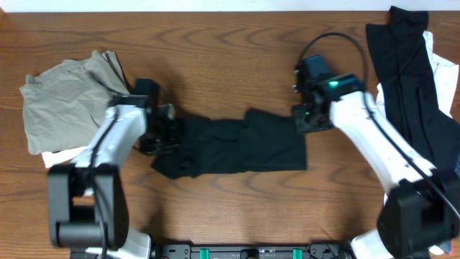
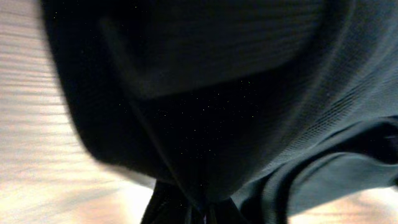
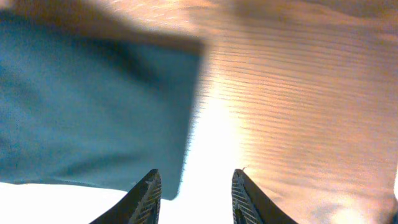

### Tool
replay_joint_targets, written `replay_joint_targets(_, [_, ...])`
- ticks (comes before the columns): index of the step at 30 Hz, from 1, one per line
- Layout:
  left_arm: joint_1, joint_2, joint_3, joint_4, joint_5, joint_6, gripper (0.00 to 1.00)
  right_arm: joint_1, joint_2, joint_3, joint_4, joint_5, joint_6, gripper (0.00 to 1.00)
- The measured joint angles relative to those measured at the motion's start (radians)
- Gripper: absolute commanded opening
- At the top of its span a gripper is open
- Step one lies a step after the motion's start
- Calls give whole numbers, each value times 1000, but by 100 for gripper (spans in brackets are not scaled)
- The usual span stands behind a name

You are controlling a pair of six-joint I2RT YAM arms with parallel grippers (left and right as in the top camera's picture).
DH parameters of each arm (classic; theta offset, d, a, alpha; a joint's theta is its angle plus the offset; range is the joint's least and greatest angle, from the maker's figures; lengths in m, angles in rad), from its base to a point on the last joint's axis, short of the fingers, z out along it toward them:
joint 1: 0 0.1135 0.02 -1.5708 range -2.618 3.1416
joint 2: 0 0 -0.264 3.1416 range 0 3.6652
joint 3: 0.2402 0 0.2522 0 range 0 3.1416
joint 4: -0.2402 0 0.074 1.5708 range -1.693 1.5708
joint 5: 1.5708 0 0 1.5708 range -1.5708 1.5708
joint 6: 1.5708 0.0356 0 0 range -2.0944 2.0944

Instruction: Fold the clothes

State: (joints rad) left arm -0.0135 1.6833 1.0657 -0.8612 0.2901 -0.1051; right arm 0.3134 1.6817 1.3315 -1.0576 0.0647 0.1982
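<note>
A brown wood-grain table [image 1: 230,43] spans the whole view.

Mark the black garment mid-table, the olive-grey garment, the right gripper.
black garment [image 1: 237,147], overhead view, its middle.
olive-grey garment [image 1: 63,101], overhead view, its centre.
right gripper [image 3: 195,179], right wrist view, midway between fingertips.

Matt black knit cloth T-shirt [image 1: 237,147], smooth grained wood table [image 1: 215,50], ridged dark fingers [image 3: 148,196]

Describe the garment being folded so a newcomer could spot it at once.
On the wooden table, look between the two arms. The black garment lies there in a long strip, one end pinched by the left gripper. Unlike it, the olive-grey garment and the black-and-white pile sit off to the sides.
</note>
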Motion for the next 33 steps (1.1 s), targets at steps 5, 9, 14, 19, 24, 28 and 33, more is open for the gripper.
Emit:
replay_joint_targets(5, [108, -79, 13, -7, -39, -1, 6, -123, -93, 2, -67, 3, 0, 36])
replay_joint_targets(9, [153, -111, 64, -43, -37, -7, 6, -196, -112, 3, -111, 6, 1, 35])
replay_joint_targets(14, [103, -122, 177, -71, 60, -26, 6, -218, -112, 3, -124, 9, 3, 35])
replay_joint_targets(19, [-41, -126, 256, -39, 152, -82, 6, -218, -112, 3, -129, 7, 3, 35])
replay_joint_targets(24, [-235, -126, 266, 33, 172, -154, 7, -218, -112, 3, -135, 7, 3, 34])
replay_joint_targets(28, [-386, -125, 266, 42, 121, -191, 8, -218, -112, 3, -141, 7, 3, 35])
replay_joint_targets(33, [-505, -106, 266, 43, 37, -212, 8, -218, -112, 3, -146, 7, 3, 34])
